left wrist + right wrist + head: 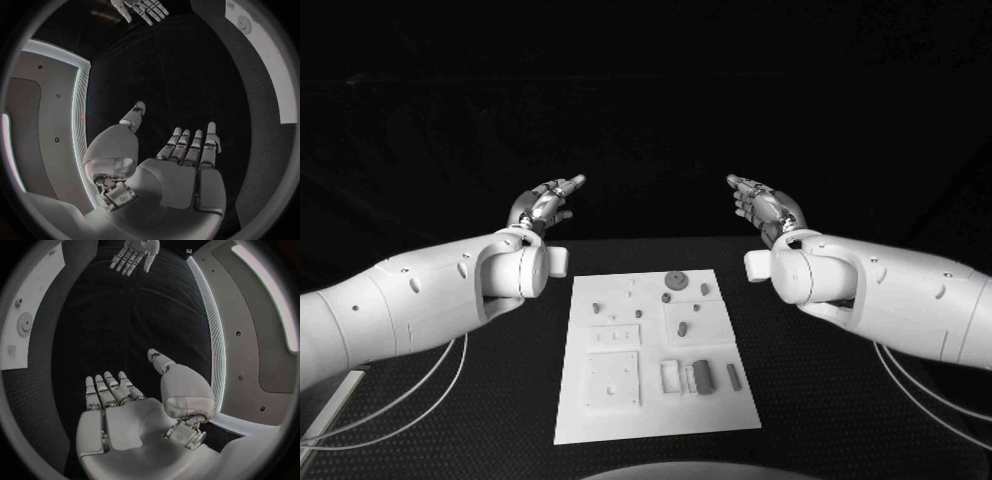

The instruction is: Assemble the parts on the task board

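The white task board (653, 355) lies flat in the middle of the black table, and its edge also appears in the wrist views (262, 60) (28, 315). Several small grey parts lie on it: a round disc (675, 279), a short peg (684, 328), a bar (702, 376) and a slim piece (734, 376). My left hand (545, 205) is raised above the table beyond the board's far left corner, fingers apart and holding nothing (181, 165). My right hand (764, 203) mirrors it beyond the far right corner, also holding nothing (125, 405).
Raised white square blocks (613, 378) sit on the near left of the board. Both white forearms (430, 295) (877, 290) flank the board. Cables (387, 400) hang under the left arm near the table's left edge.
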`<state>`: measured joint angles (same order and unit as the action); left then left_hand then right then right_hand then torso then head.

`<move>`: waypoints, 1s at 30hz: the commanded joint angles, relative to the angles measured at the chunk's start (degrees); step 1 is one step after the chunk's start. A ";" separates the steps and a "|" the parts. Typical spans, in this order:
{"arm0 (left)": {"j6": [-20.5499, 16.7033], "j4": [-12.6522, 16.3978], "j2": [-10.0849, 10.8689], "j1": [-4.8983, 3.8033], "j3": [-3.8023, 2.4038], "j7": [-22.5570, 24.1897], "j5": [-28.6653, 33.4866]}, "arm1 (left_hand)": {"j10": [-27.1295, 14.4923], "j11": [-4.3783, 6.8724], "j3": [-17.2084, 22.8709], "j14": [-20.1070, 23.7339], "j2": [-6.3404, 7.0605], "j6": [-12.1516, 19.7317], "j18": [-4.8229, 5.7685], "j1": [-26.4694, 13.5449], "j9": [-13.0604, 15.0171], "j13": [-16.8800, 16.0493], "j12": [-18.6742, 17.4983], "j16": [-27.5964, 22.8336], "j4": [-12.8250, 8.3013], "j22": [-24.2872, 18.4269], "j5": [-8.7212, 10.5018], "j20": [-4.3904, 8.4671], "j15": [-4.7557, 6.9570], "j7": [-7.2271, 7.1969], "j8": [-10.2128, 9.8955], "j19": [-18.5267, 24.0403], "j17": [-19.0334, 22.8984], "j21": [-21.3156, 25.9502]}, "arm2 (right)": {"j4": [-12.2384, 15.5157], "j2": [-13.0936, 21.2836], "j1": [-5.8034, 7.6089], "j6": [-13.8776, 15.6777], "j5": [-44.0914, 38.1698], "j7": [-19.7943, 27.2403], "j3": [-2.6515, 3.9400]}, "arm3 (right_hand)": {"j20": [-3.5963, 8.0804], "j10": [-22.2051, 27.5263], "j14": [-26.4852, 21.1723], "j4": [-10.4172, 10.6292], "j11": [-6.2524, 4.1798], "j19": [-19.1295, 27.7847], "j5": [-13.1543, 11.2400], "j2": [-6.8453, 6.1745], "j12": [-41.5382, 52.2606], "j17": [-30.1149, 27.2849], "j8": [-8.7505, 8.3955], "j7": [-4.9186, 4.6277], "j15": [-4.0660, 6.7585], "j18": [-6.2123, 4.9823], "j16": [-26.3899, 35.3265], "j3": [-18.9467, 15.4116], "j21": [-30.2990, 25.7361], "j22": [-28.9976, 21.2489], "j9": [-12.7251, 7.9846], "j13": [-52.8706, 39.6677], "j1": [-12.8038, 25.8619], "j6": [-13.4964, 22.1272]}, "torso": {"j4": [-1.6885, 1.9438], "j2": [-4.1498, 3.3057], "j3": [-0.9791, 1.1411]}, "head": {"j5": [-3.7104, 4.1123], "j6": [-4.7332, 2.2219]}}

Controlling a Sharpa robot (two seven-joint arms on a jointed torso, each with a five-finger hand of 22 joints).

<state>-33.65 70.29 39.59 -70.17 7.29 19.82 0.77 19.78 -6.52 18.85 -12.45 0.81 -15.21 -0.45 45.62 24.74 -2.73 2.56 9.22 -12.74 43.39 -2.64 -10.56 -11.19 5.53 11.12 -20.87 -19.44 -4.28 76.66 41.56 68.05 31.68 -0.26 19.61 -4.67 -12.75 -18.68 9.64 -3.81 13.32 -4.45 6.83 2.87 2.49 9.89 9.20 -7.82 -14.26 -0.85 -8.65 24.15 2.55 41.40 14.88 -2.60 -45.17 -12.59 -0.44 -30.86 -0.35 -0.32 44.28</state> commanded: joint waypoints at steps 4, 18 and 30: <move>10.99 -4.90 -1.42 -2.42 1.48 -7.86 0.74 | 0.48 -0.15 0.46 -0.70 0.02 -0.48 0.45 1.04 0.60 -0.09 0.17 0.48 -0.17 1.00 -0.19 -0.19 -0.03 0.06 0.40 -0.59 -0.69 -0.25 | -5.67 -1.38 3.20 -17.86 -2.38 -11.67 -1.60 | -0.79 -8.13 3.71 -2.86 -0.40 -3.21 0.44 0.82 1.58 3.48 4.03 -5.38 -0.63 -0.03 -3.89 1.52 1.54 12.44 4.22 -0.94 -3.43 -4.68 | -0.07 0.05 -0.05 | -0.01 0.51; 16.79 -4.27 -0.24 -2.85 1.85 -8.52 -1.22 | 18.07 -4.54 2.77 -14.23 -2.56 -9.90 -0.64 4.42 7.64 -3.04 5.32 9.14 -1.33 2.37 -2.94 1.66 -1.87 5.76 6.30 -6.04 -10.50 -2.82 | -13.18 -3.52 5.20 -20.06 -28.62 -13.23 -2.74 | 0.25 -23.68 19.19 -10.04 1.47 -14.02 0.47 -1.12 5.42 10.39 10.89 -7.16 -1.87 -2.99 -13.91 4.94 3.99 34.60 9.16 -2.51 -8.04 -15.52 | -0.09 0.10 -0.15 | -0.72 -1.71; 20.26 0.38 3.72 -2.85 1.92 -7.82 -9.62 | 29.27 -4.81 9.42 -30.76 2.84 -19.39 -4.56 14.04 5.95 -3.63 8.39 14.31 -3.84 0.81 -0.42 4.24 0.35 7.18 8.00 -21.06 -11.61 -6.00 | -18.00 -6.80 5.20 -19.29 -46.77 -12.49 -2.73 | 0.84 -32.48 26.80 -12.84 -0.98 -20.71 0.43 -3.92 7.16 11.36 12.91 -6.28 0.55 -5.41 -15.96 6.25 4.57 34.39 10.24 -4.21 -14.09 -22.29 | -0.22 -0.17 -0.23 | -0.74 -2.31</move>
<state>-16.97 70.04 43.23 -72.93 9.26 11.52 -5.10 48.74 -11.40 28.05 -42.50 3.47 -34.40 -4.09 59.30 30.73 -6.26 10.84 23.20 -16.65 44.13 -3.30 -6.46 -11.02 9.84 18.98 -41.38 -30.86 -10.08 58.84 34.88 73.24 12.70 -36.81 6.46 -7.40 -12.28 -46.63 31.99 -15.33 13.32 -21.47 7.10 0.42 8.82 20.36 20.92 -9.40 -14.83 -4.41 -23.02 29.86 6.55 74.72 24.43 -5.94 -55.98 -31.57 -0.68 -30.79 -0.66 -0.99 42.09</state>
